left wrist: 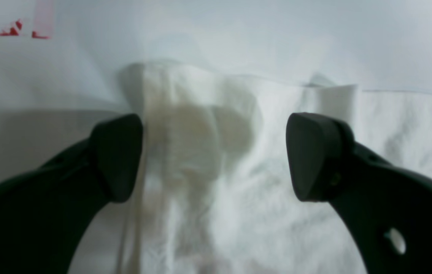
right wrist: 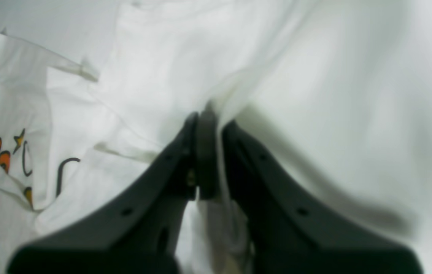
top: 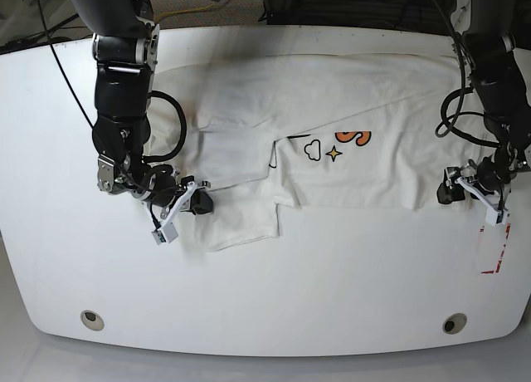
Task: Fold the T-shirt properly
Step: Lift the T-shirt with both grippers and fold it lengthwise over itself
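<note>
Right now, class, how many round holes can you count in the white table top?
2. One hole sits near the table's front edge on the base view's left; the other hole near the front edge on its right. The T-shirt may hide more.

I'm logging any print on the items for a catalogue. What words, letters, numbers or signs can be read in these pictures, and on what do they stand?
"S": an orange letter with dark outline on the T-shirt, partly folded under, so any further letters are hidden.
Cloud outline and small yellow four-pointed star: signs beside it on the shirt, no text.
Red marks on the tape strip at the table edge: too small and blurred to read.
No other words, brands or numbers show.
</note>
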